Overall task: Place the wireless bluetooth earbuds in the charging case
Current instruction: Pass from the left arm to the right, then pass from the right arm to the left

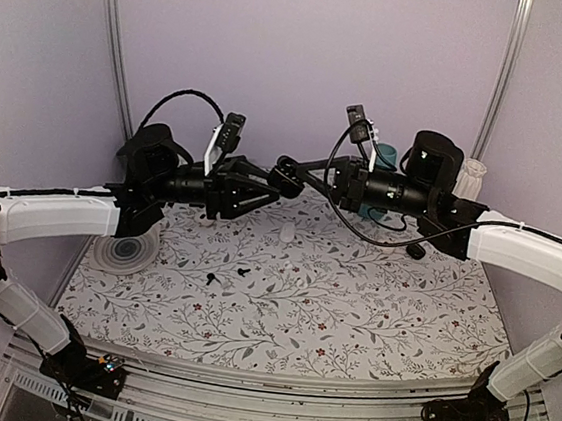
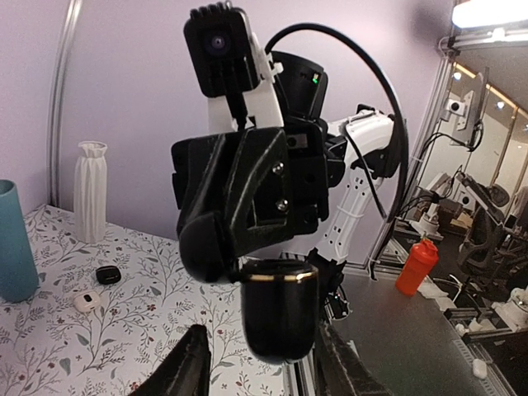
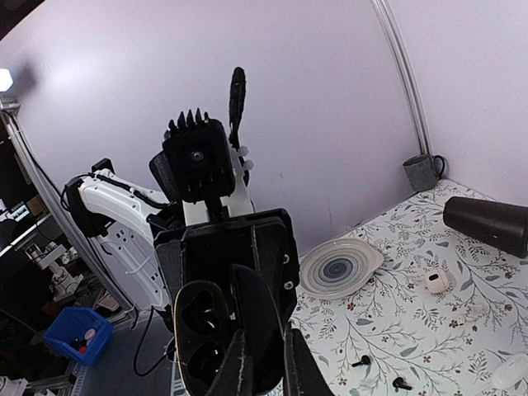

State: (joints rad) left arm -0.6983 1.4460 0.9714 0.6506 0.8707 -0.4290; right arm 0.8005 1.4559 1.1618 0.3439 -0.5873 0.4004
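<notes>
The charging case is held in the air between both arms, above the back middle of the table. It is black with a gold rim. Its lid is swung open, and the right wrist view shows its two hollow seats. My right gripper is shut on the lid. My left gripper stands open around the case body, with a gap at its left finger. Two black earbuds lie on the floral cloth below, apart from both grippers and also in the right wrist view.
A swirl-patterned plate sits at the left edge. A teal cup and a white ribbed vase stand at the back right. A small black case and a white rounded object lie on the cloth. A dark cone lies on its side.
</notes>
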